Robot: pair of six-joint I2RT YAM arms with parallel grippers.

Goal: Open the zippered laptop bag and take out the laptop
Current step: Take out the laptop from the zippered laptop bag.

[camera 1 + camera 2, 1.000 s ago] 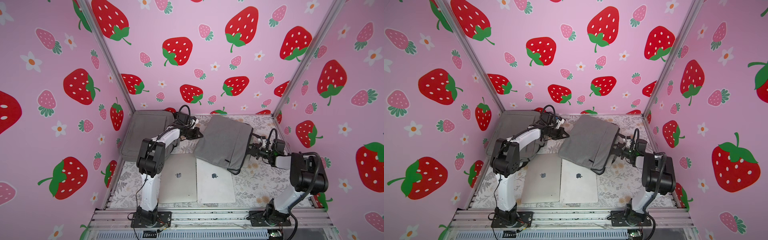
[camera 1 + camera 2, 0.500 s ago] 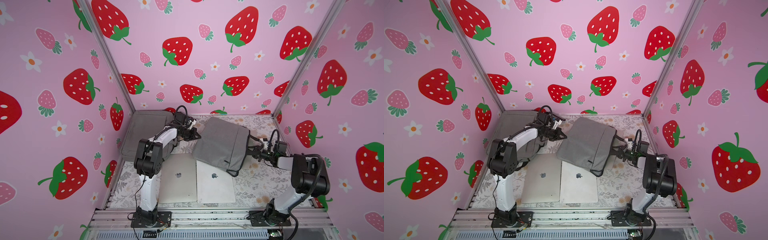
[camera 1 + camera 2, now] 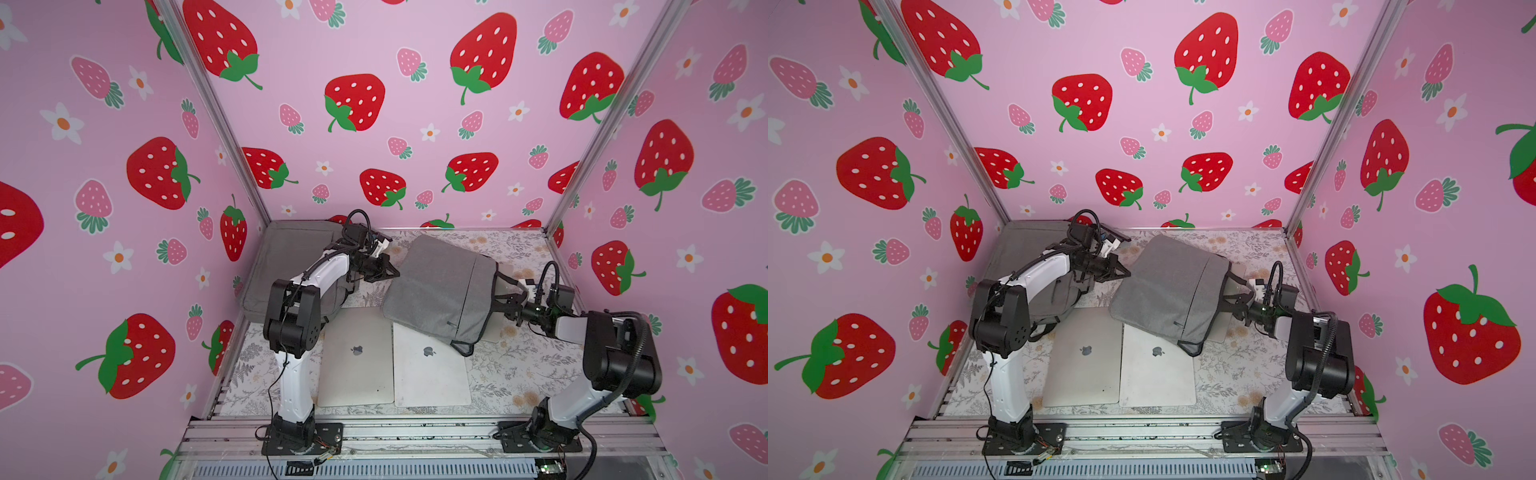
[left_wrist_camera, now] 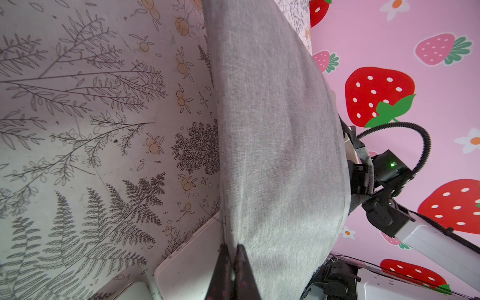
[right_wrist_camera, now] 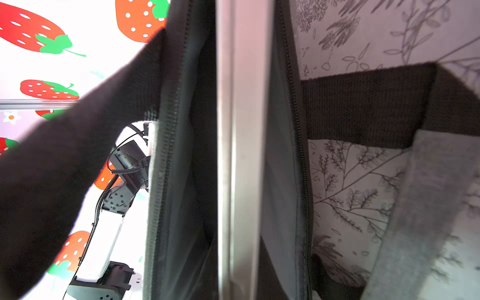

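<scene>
One laptop bag (image 3: 440,286), between left pincer (image 3: 394,274), right pincer (image 3: 503,306)

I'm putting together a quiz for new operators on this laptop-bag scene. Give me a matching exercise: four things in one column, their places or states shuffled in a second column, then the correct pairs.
Column 1
1. middle grey bag
2. back grey bag
3. left bare laptop
4. left hand

Column 2
A. in the back left corner
B. lying flat and closed, outside any bag
C. shut on a bag's edge
D. unzipped, with a silver laptop's edge showing between the zipper rows

Pairs: 1-D, 2-A, 3-B, 4-C
</scene>
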